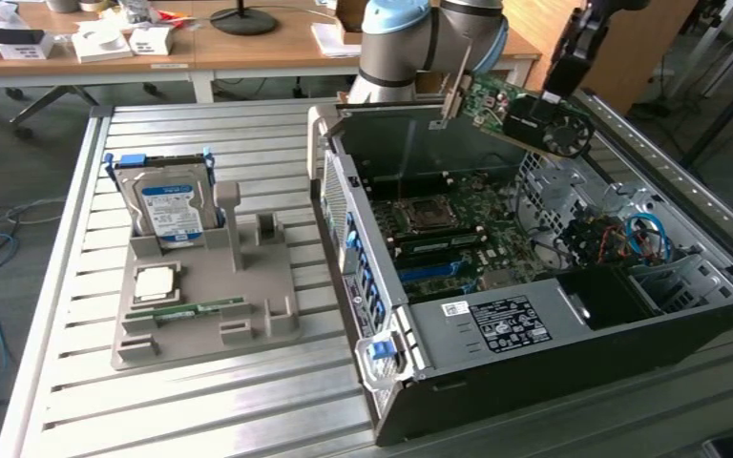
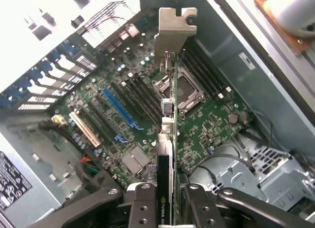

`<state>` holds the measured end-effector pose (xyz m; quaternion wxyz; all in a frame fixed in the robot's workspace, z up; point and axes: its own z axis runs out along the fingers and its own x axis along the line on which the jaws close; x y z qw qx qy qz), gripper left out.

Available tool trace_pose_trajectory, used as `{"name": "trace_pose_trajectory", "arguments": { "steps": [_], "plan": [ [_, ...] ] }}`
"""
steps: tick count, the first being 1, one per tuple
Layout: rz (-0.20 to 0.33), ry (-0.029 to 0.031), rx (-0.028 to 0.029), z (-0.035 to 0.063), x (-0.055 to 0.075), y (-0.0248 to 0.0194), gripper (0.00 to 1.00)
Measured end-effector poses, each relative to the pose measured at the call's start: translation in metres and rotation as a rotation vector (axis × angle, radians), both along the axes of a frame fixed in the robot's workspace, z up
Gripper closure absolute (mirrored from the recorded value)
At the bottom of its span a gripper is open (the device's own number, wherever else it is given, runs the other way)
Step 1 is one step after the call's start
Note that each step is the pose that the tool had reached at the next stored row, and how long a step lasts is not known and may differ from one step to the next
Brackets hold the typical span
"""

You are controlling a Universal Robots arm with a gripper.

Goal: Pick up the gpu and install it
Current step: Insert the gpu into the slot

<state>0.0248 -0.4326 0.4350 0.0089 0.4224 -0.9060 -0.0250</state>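
Observation:
The gpu (image 1: 515,107), a green-backed card with a black fan and a silvery bracket, hangs tilted in the air above the open computer case (image 1: 341,191). My gripper (image 1: 553,93) is shut on its upper edge near the fan. In the wrist view the gpu (image 2: 168,134) appears edge-on between my two black fingers (image 2: 142,206), its bracket (image 2: 175,28) pointing away from the camera. Below it lies the motherboard (image 2: 211,124) with a blue slot (image 2: 119,109). The card is clear of the board and touches no slot.
To the exterior view's left of the case stands a grey holder (image 1: 264,315) with a silver hard drive (image 1: 169,205), a processor (image 1: 157,282) and a green memory stick (image 1: 188,309). The power supply (image 1: 507,322) fills the case's near end. Cables (image 1: 640,237) lie beside the drive cage.

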Motion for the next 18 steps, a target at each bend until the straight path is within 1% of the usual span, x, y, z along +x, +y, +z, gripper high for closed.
{"name": "trace_pose_trajectory", "arguments": {
  "steps": [11, 18],
  "plan": [
    [0.167, 0.0015, -0.0028, -0.0006, -0.0002, 0.0001, 0.74],
    [0.278, 0.0017, -0.0034, -0.0010, -0.0002, 0.0001, 0.74]
  ]
}}
